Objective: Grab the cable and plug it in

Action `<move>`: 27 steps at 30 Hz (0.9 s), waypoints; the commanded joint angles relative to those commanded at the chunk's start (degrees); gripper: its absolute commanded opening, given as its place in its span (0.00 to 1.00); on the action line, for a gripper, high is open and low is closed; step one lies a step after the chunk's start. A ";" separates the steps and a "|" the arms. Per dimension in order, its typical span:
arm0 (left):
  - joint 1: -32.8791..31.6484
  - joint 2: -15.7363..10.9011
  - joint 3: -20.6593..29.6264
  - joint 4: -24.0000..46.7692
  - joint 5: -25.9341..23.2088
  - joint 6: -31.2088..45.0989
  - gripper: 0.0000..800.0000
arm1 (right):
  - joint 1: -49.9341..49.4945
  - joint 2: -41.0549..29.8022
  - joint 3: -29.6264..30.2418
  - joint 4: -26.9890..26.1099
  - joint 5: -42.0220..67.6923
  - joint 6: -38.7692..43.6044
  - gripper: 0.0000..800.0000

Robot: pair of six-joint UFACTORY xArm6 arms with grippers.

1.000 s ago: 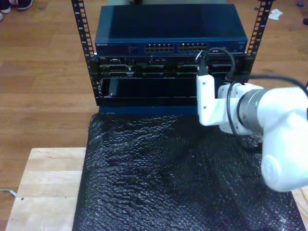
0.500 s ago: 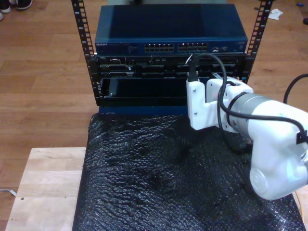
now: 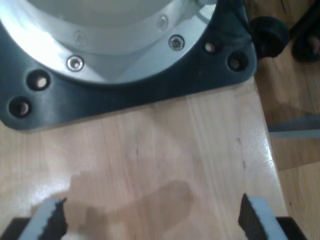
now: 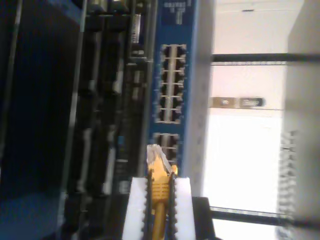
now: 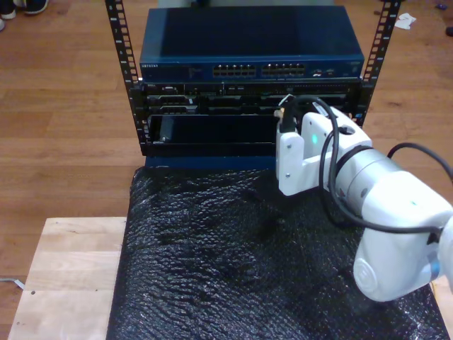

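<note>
The yellow cable (image 4: 159, 192) is held in my second gripper (image 4: 159, 182), which is shut on it just behind the clear plug (image 4: 157, 156). The plug points at the port rows of the blue network switch (image 4: 172, 100) and stops short of them. In the exterior view my second gripper (image 5: 286, 113) hovers in front of the rack, below the switch (image 5: 251, 69) and toward that view's right. My first gripper (image 3: 152, 220) is open above a wooden tabletop (image 3: 165, 150), its toothed fingertips (image 3: 52, 215) far apart with nothing between them.
The rack's black perforated posts (image 5: 120, 42) flank the switch, with dark units (image 5: 212, 127) below it. A black bubble-wrap mat (image 5: 248, 269) covers the table before the rack, with bare wood (image 5: 64, 276) at the exterior view's left. An arm's black base flange (image 3: 125, 95) lies beyond my first gripper.
The second arm has swung toward the exterior view's left and its wrist has turned, bringing the gripper in front of the rack's middle units. The cable stays gripped.
</note>
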 joint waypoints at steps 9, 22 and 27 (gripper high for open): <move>0.00 0.00 0.00 -0.09 0.00 0.00 1.00 | 0.09 1.05 0.18 0.00 -2.20 -0.26 0.00; 0.00 0.00 0.00 -0.09 -0.09 0.00 1.00 | -0.09 6.15 -2.64 0.00 -2.02 -0.88 0.00; 0.00 0.00 0.00 -0.09 -0.09 0.00 1.00 | -0.09 8.35 -4.31 4.66 -2.02 -0.62 0.00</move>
